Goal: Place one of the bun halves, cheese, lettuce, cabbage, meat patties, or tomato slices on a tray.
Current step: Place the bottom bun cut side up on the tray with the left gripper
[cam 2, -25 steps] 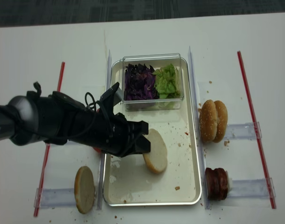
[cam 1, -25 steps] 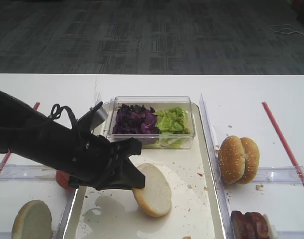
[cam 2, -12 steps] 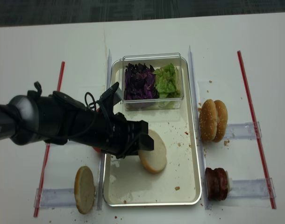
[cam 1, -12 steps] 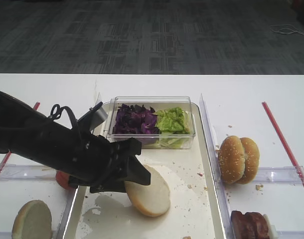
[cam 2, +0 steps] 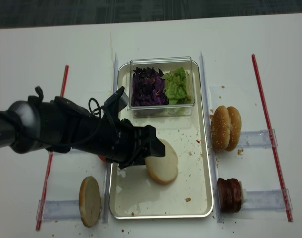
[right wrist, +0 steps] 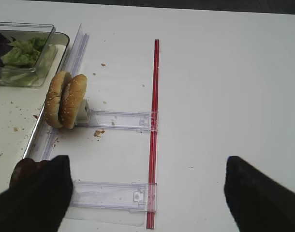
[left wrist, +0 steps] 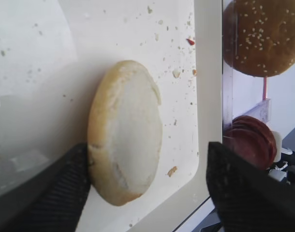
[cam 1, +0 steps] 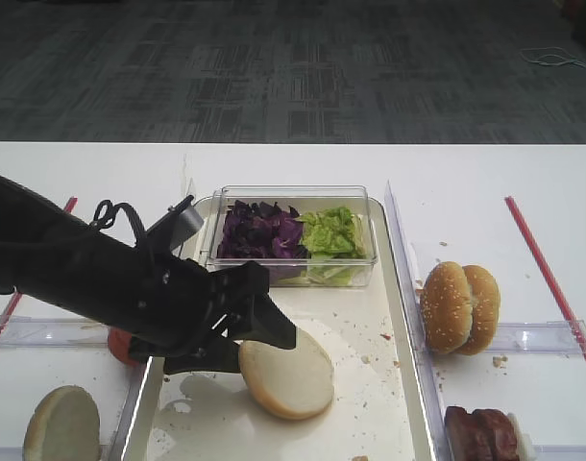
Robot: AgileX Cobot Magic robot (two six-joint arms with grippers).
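A pale bun half (cam 1: 286,373) leans tilted against my left gripper's finger, its lower edge on the metal tray (cam 1: 370,317). My left gripper (cam 1: 259,353) is open around it. In the left wrist view the left finger (left wrist: 65,188) touches the edge of the bun half (left wrist: 125,164), while the right finger (left wrist: 244,188) stands well apart from it. Purple cabbage (cam 1: 259,233) and green lettuce (cam 1: 331,233) fill a clear tub at the tray's far end. Meat patties (cam 1: 480,432) stand right of the tray. My right gripper (right wrist: 146,162) is open above bare table, nothing between its fingers.
Two sesame buns (cam 1: 459,307) stand on edge right of the tray. A second pale bun half (cam 1: 61,423) lies at the near left. A tomato slice (cam 1: 120,346) shows behind my left arm. Clear plastic rails (right wrist: 113,195) and red strips (right wrist: 154,121) lie on the white table.
My left gripper's jaws have opened and let go of the bun half. The bun half has tipped from standing on edge to leaning tilted against the gripper's finger.
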